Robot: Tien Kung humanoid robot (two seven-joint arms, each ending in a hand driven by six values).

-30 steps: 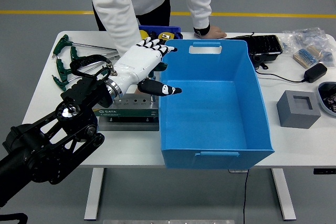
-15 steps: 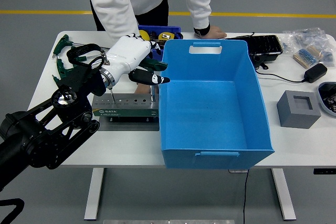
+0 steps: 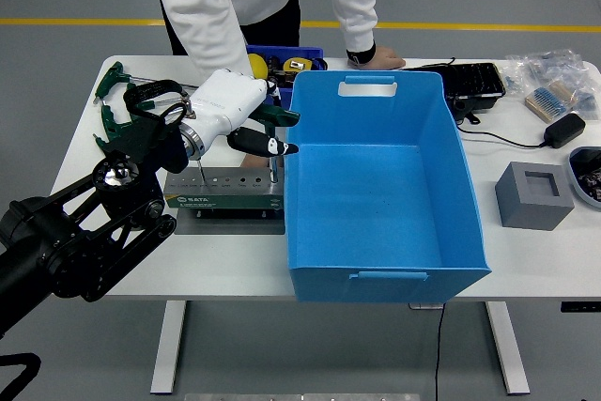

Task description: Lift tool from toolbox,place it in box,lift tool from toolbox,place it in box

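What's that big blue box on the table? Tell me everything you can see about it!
The blue box is a large open bin that looks like plastic, with sloping walls and a cut-out handle slot in its far wall and a ledge-like grip on its near wall. It sits upright on the white table, its near end at the table's front edge. Inside it looks empty. The robot's left hand hovers just beside its left wall, over the green tool holder, which sits close against that wall.

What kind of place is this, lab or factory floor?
Probably a robotics lab or workshop: grey floor with a yellow line, a white table holding green-handled tools, a blue bin, and cabled electronics.
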